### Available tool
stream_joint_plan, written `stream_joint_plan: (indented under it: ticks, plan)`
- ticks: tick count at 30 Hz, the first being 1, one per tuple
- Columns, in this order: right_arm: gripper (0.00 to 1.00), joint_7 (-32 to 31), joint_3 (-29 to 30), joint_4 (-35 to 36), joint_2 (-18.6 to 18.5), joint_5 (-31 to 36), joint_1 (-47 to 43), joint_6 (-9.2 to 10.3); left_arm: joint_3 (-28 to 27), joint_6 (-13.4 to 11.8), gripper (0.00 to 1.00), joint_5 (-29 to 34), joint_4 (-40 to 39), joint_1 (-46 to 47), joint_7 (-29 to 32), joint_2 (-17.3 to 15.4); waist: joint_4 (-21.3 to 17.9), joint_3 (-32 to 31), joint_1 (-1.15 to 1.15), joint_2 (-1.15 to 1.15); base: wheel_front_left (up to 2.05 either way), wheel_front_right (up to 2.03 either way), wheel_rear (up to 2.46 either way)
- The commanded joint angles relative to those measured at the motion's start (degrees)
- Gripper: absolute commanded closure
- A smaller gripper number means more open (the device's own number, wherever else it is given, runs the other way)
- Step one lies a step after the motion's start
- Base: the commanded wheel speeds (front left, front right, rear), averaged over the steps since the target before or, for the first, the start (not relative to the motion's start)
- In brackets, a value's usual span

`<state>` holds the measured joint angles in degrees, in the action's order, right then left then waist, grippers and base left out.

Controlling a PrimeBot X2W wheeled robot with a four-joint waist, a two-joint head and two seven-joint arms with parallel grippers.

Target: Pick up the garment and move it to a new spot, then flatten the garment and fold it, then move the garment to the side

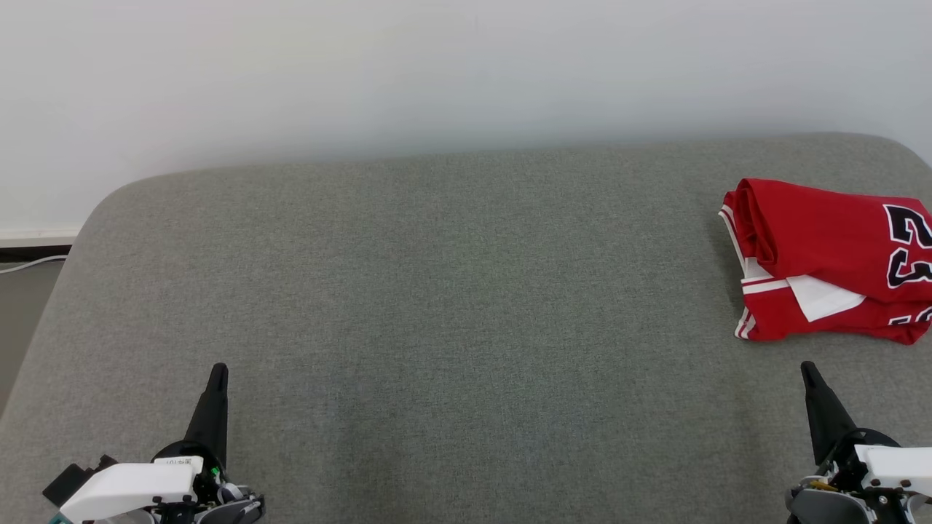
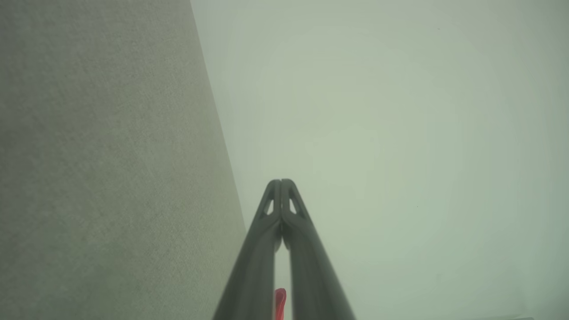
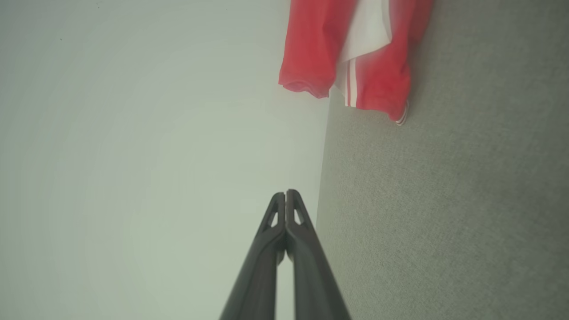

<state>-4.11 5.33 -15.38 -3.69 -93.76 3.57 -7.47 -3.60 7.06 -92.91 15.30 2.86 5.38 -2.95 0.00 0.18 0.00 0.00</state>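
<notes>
The left hand (image 1: 218, 372) sits at the lower left of the head view, low over the near part of the grey fabric-covered table (image 1: 451, 291). Its two dark fingers point away from the robot, toward the pale wall (image 1: 437, 73). In the left wrist view this hand (image 2: 281, 183) has its fingers pressed together at the tips, with nothing between them. It touches no object.

The right hand (image 1: 808, 372) mirrors it at the lower right, its fingers leaning slightly to the left as they reach forward. In the right wrist view this hand (image 3: 286, 194) is likewise closed tip to tip and empty.

The garment (image 1: 823, 240), a red jersey with white trim and black numerals, lies folded in a compact bundle on the far right part of the table, and the picture's right edge cuts it off. It rests beyond the right hand and clear of it. The right wrist view shows the garment (image 3: 311, 49) ahead of the closed fingers, on the table (image 3: 444, 200) and well apart from the tips.

A pale cable (image 1: 29, 263) runs along the floor left of the table.
</notes>
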Motion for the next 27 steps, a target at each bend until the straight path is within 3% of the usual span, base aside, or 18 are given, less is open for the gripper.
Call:
stream_joint_plan:
  ticks: [1,27]
  plan:
    - [1.0,-0.8,-0.8,1.5,-0.6,-0.1,2.4,-0.02,-2.0,0.4,1.0,-0.1,-1.3,3.2,0.3,-0.6,0.0,0.0,0.0,0.0,0.0,0.0,0.0]
    - [1.0,-1.2,-0.3,1.4,-0.3,0.4,2.5,-0.02,-2.3,0.4,1.0,0.2,-1.3,3.3,0.6,-0.4,0.0,0.0,0.0,0.0,0.0,0.0,0.0]
